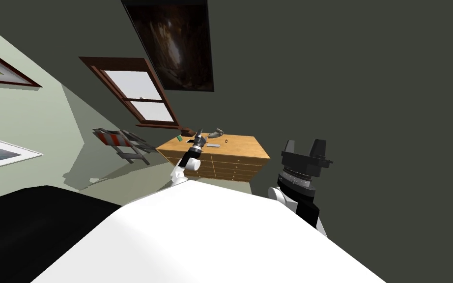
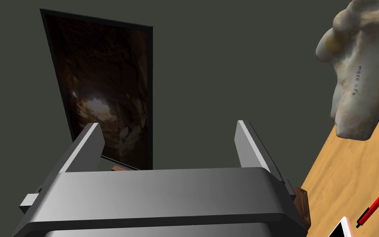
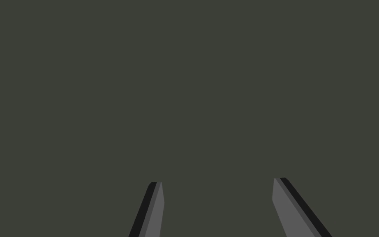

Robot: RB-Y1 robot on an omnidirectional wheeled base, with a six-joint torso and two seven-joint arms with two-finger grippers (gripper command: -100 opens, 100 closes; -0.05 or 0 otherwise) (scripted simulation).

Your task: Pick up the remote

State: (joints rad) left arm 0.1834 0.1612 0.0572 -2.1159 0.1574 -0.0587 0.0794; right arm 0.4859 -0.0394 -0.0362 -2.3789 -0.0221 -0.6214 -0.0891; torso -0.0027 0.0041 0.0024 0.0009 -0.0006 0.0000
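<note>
While the remote [image 1: 213, 145] lies ungrasped on the dresser [image 1: 242, 145], the left gripper [image 1: 200, 132] hovers open just left of it; the right gripper [image 1: 304, 147] hangs open, far right.

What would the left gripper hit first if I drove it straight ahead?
Most likely the dark wall, close beside the dark framed picture; the left gripper has nothing between its open fingers. The pale lumpy object on the wooden dresser lies off that line. Distance unclear.
</note>
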